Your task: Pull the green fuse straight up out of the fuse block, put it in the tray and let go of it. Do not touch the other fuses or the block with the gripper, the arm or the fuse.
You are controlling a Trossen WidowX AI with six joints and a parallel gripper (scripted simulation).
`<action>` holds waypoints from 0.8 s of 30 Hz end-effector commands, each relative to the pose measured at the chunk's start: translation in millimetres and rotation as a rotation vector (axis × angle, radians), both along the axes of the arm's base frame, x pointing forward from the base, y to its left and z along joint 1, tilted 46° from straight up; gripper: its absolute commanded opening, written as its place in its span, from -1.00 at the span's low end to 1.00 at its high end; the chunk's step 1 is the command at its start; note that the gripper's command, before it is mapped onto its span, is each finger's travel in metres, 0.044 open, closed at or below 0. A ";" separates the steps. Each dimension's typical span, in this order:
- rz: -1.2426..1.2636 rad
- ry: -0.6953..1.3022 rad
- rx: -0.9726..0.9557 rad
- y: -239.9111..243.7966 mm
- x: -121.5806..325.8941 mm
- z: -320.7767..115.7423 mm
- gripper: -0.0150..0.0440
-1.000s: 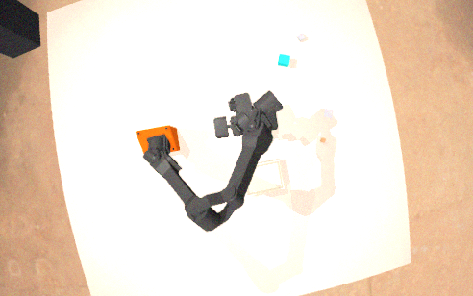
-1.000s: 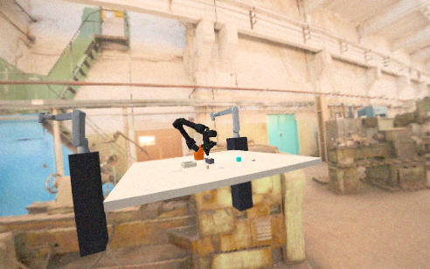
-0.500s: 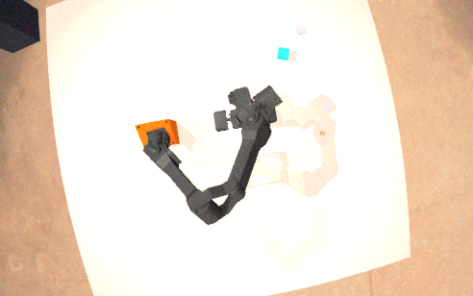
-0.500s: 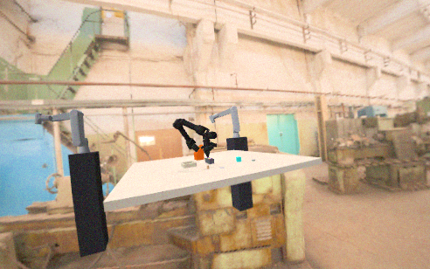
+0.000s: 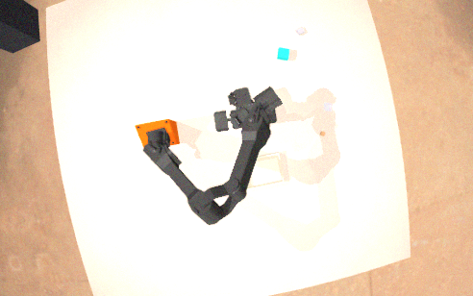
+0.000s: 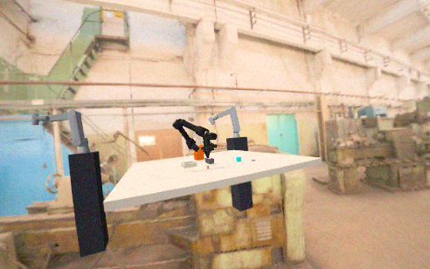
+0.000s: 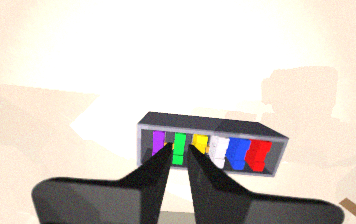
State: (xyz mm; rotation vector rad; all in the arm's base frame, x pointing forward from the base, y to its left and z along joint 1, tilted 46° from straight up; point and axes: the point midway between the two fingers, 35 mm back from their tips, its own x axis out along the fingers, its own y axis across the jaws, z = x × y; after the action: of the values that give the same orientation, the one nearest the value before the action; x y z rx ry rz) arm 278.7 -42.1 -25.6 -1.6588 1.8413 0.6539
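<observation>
Hovers at the fuse block [image 6: 210, 162] [image 7: 200, 123] with a slightly parted, empty gripper [image 6: 208, 156] [image 7: 180, 148].
Aims narrowly spaced fingertips toward the green fuse [image 7: 179, 141], seen upright in the block between the purple fuse [image 7: 158, 142] and yellow fuse [image 7: 201, 139]; grasps nothing. Leaves contact too unclear to tell in the wrist view. Shows the tray [image 5: 280, 165] [image 6: 189, 164] apart from the block on the white table [image 5: 115, 207] [image 6: 175, 183].
</observation>
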 end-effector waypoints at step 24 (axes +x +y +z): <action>0.001 0.002 0.000 1.2 -0.1 1.0 -0.49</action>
State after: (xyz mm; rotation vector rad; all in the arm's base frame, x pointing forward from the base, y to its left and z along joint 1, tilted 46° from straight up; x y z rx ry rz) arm 277.5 -42.6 -26.2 -1.6623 1.8451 0.6597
